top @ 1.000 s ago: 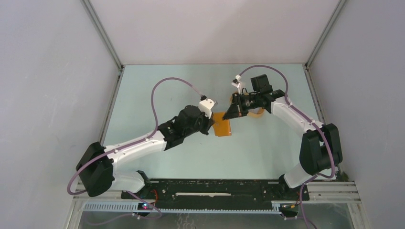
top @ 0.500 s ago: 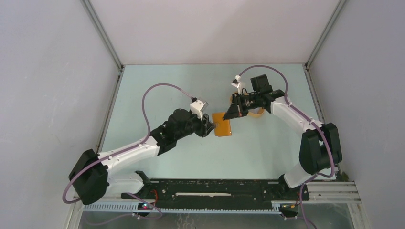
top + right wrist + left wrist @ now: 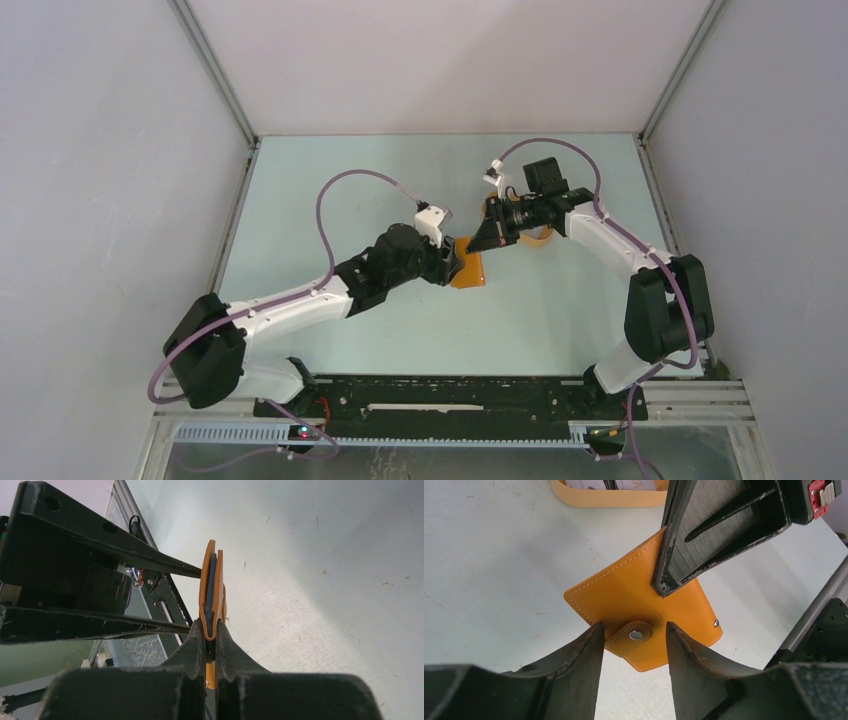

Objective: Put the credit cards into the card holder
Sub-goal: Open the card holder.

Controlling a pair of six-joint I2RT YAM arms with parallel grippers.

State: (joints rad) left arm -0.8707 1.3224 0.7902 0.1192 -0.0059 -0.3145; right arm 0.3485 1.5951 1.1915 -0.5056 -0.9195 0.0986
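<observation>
The orange leather card holder (image 3: 624, 592) hangs folded above the table, clamped at its upper edge by my right gripper (image 3: 212, 630), which is shut on it. Edge-on in the right wrist view, the card holder (image 3: 219, 580) shows a bluish credit card (image 3: 211, 587) between its leaves. My left gripper (image 3: 634, 629) is open, its fingertips on either side of the closing tab and snap (image 3: 636, 635) without pinching it. From above, the left gripper (image 3: 452, 264) meets the card holder (image 3: 470, 270) just below the right gripper (image 3: 478, 243). More pale credit cards (image 3: 636, 484) lie in the tray.
An oval orange tray (image 3: 599, 497) stands on the table just behind the holder; from above the tray (image 3: 541, 238) is partly under the right arm. Grey walls close off three sides of the pale table (image 3: 340, 180).
My left gripper has gone from shut to open. Its arm drew back to the left, then came in again around the holder's tab. The right gripper has held still.
</observation>
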